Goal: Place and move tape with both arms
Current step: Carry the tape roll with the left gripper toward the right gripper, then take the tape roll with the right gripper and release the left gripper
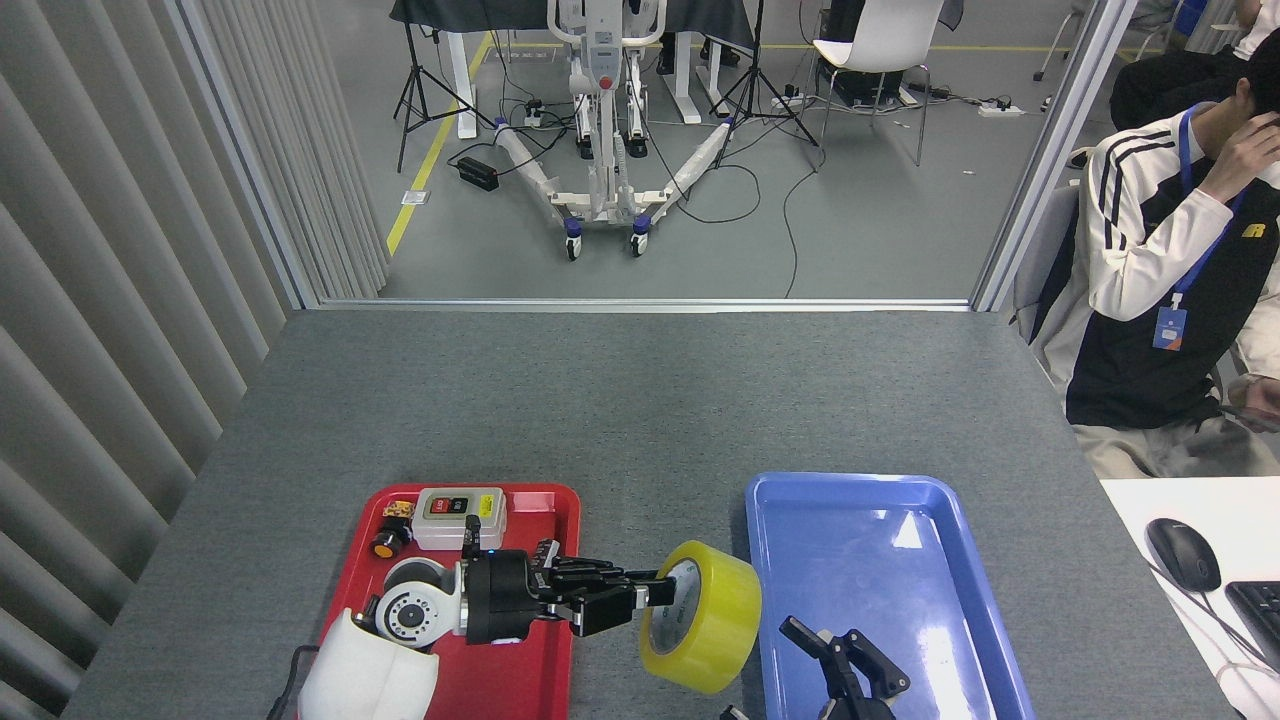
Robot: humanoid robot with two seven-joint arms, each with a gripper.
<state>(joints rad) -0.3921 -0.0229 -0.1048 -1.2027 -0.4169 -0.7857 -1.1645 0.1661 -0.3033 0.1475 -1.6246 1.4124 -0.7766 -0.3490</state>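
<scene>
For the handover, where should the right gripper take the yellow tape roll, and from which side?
The tape hangs on edge in the gap between the red tray and the blue tray, with the left gripper pinching its left rim through the core. Probably best: the right gripper comes from the right and clamps the free right-hand wall, one finger inside the core.
</scene>
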